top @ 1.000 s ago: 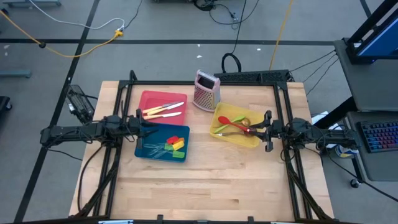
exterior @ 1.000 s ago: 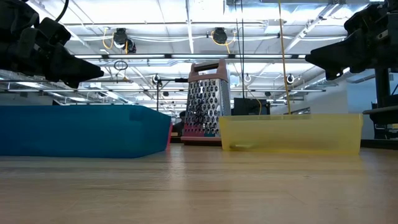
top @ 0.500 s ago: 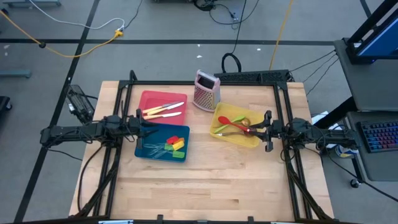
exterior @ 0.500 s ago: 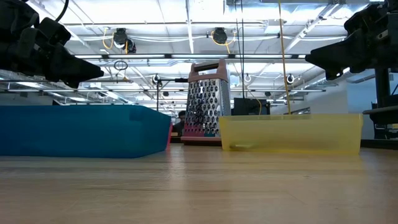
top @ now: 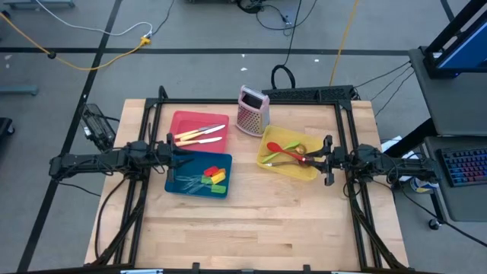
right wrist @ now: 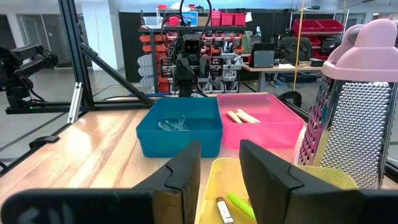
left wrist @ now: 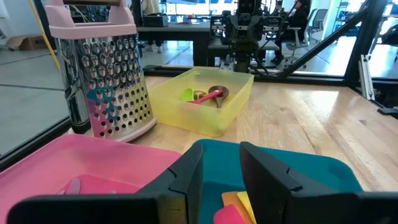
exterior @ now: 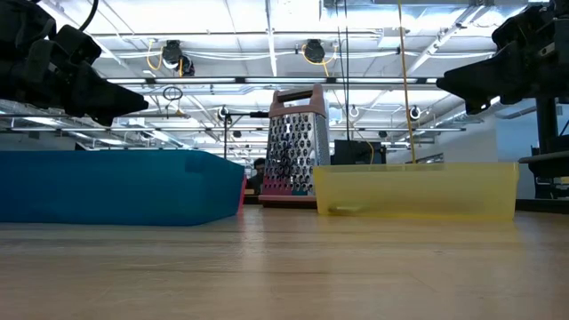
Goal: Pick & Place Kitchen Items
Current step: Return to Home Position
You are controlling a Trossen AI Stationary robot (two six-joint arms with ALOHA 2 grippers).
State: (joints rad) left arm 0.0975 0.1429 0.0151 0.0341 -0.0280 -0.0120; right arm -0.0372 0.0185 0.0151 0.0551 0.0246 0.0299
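Note:
Cream-handled knives [top: 199, 135] lie in a pink tray [top: 186, 118]. Green, yellow and red spatulas [top: 214, 177] lie in a blue tray [top: 173, 186]. Red and green spoons [top: 288, 152] lie in a yellow tray [top: 300, 171]. My left gripper [top: 179, 154] hovers over the seam between the pink and blue trays, open and empty; its wrist view shows the gap between the fingers [left wrist: 221, 171]. My right gripper [top: 310, 158] hovers over the yellow tray's right part, open and empty [right wrist: 219, 168]. In the low view both stand above the tray rims.
A pink-topped metal box grater [top: 253, 110] stands upright behind the trays, between the pink and yellow ones. The three trays sit in the table's far half; bare wooden tabletop [top: 251, 228] spreads across the near half. Black frame rails run along both table sides.

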